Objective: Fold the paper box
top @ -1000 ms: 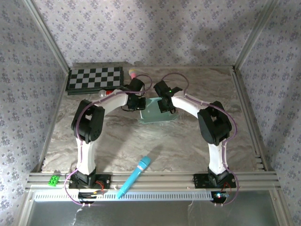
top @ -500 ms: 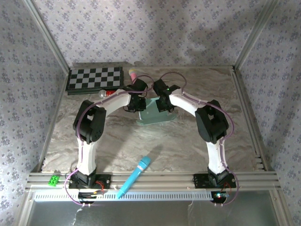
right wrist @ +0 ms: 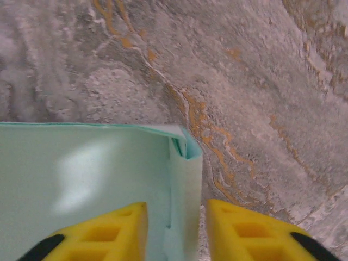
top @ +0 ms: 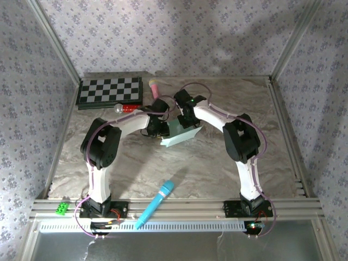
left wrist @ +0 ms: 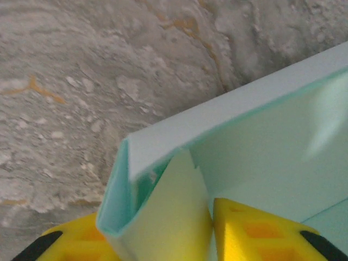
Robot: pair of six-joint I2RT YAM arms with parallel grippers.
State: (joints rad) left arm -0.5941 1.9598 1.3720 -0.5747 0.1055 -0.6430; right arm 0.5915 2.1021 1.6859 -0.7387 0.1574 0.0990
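The left hand has moved slightly closer to the near edge of the tabletop [top: 136, 163] over the last second. The paper box [top: 182, 136] has swung askew, its right end now farther away, and lies nearer the far edge than the near one. From above, the wrists hide the fingers of the left hand [top: 157, 126] and the right hand [top: 187, 117], and also the box's far side. Seen close, the right hand's yellow fingers [right wrist: 98, 234] straddle a raised side wall at a folded corner, apart, with a sliver of slack on each side. The left hand's fingers [left wrist: 255, 234] have a doubled wall filling the space between them; I cannot tell whether they press it. Both close views cut the box off. A small red object [top: 127, 107] near the chessboard [top: 110, 89] is too small to identify.
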